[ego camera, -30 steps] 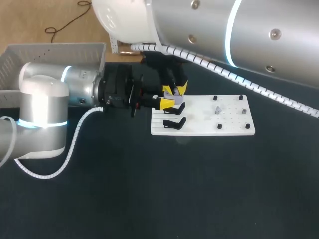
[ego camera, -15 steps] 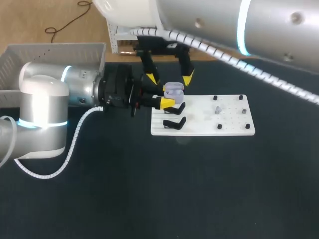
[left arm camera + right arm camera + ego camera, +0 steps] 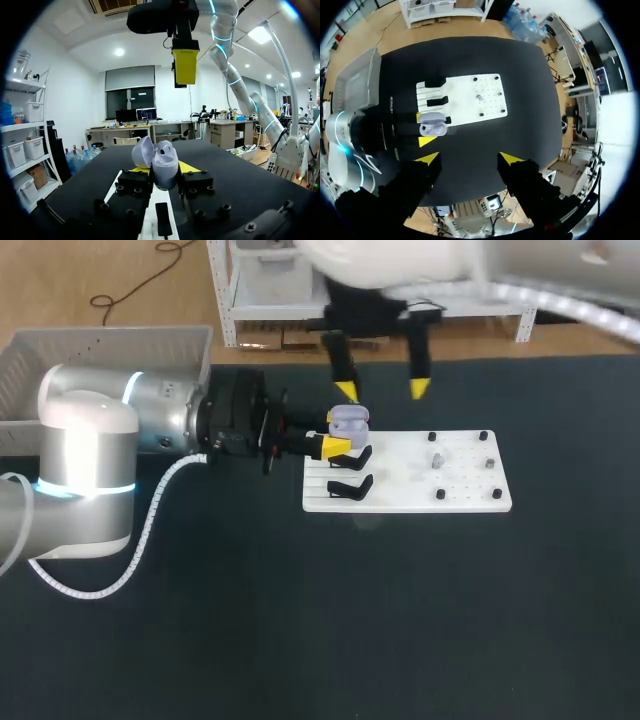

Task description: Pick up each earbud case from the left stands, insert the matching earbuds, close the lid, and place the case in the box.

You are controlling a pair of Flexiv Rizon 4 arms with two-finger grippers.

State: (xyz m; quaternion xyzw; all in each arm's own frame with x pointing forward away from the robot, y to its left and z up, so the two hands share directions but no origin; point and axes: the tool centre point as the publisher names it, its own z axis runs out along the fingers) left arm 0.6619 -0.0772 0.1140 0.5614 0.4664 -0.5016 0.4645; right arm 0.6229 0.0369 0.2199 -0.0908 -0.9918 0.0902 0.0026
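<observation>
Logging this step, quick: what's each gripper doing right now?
Left gripper: closed on the earbud case, lid open.
Right gripper: open, empty.

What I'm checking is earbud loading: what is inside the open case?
The earbud case, gripped by the left hand, has its lid open. A pale earbud sits inside; its rounded top shows above the rim.

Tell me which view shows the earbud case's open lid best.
Left wrist view: the earbud case sits close up, lid visibly raised. Head view shows it small, from above; right wrist view shows it small and distant, lid unclear.
</observation>
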